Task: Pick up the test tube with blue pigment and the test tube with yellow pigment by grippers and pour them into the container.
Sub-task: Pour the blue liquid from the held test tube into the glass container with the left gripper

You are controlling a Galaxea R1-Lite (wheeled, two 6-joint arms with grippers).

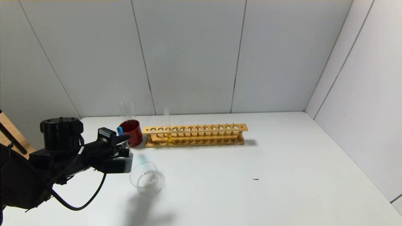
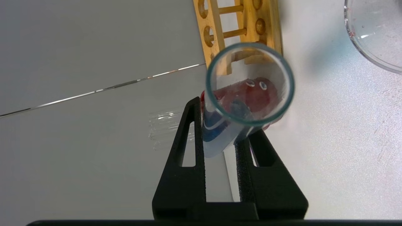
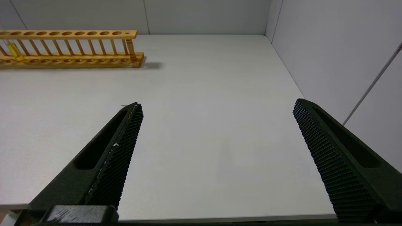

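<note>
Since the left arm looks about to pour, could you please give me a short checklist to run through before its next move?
1. Left gripper shut on the test tube with blue pigment: ok.
2. Blue liquid inside the tube, none visible in the container: ok.
3. Tube mouth over the container: not ok; in the left wrist view the dish rim lies off to one side of the mouth.
4. Test tube with yellow pigment standing in the wooden rack: ok.
5. Right gripper open, away from the pour: ok.
6. Red cup close behind the left gripper; clearance: cannot tell.
</note>
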